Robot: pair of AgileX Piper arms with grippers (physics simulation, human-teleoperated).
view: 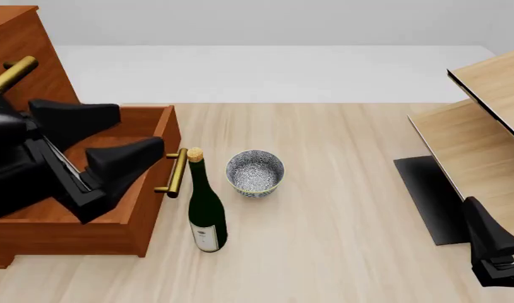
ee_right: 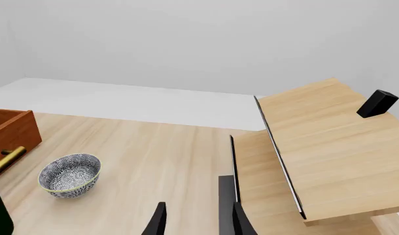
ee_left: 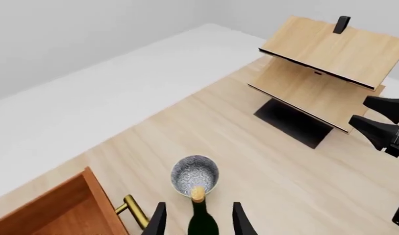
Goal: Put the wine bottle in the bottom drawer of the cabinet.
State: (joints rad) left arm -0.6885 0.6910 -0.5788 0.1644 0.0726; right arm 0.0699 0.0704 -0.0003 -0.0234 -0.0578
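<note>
wine bottle (ee_left: 201, 218) stands ahead of left gripper (ee_left: 198, 221) fingers.

Nothing readable anywhere here. The one candidate is the small white label (view: 204, 237) low on the wine bottle (view: 204, 205), which stands just beside the brass handle of the bottom drawer (view: 148, 222); it carries a few dark marks, too small and blurred to make out as letters or numbers. The speckled bowl (view: 255, 172) on the bottle's far side shows pattern only, no writing. No brand, sign or number shows on the cabinet (view: 21, 60) either.
</note>
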